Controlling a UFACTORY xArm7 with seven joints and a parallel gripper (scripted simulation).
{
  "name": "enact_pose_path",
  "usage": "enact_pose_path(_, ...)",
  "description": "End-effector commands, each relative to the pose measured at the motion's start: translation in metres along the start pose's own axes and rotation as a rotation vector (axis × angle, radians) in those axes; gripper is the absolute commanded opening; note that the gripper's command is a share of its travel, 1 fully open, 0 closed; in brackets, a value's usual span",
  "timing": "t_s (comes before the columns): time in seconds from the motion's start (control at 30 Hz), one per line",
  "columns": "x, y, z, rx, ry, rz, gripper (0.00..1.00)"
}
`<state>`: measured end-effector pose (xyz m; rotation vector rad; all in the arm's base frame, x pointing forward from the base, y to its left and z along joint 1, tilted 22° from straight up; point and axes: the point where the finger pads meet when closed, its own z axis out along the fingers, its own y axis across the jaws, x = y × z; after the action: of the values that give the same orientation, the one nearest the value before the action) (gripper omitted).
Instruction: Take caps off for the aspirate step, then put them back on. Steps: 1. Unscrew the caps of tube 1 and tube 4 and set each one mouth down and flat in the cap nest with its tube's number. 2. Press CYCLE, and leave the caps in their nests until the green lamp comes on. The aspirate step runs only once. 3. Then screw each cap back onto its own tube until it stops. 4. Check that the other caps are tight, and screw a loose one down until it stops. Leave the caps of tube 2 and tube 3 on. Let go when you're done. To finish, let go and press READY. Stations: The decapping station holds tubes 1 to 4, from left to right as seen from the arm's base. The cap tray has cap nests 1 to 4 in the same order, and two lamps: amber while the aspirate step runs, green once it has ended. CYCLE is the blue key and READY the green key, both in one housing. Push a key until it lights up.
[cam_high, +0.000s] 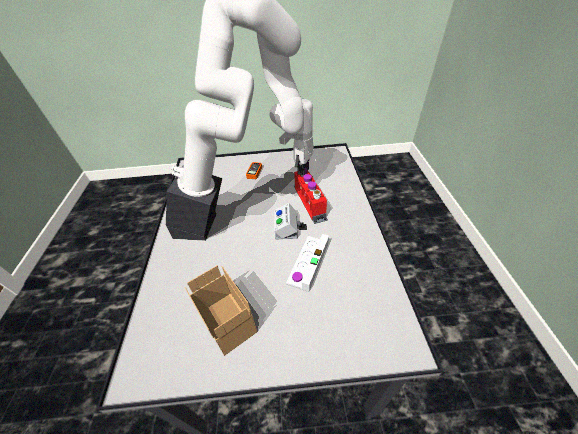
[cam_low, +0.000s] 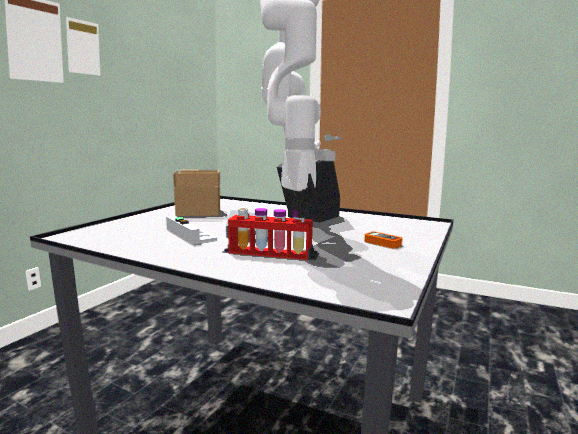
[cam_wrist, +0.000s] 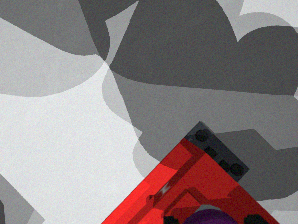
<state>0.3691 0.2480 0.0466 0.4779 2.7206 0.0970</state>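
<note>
Pincer (cam_high: 302, 165) — clamped on cap (cam_wrist: 216, 218)

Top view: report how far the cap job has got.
Done: the aspirate step seems over, as the cap tray's green lamp looks lit. In hand: the fingers are shut on the cap at the rack's far end tube. Left: one purple cap lies in its nest, its tube open; then the tightness check and READY.
</note>
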Motion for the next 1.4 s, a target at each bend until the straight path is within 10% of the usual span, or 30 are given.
enact_pose_path(0.0,0.0001,0.0009,-0.0003,-0.002,0.001,-0.002,0.0)
enact_pose_path(0.3,0.0001,0.0009,-0.0002,-0.002,0.001,-0.002,0.0)
enact_pose_path(1.37,0.0001,0.0009,0.0011,-0.001,0.002,1.398,0.0)
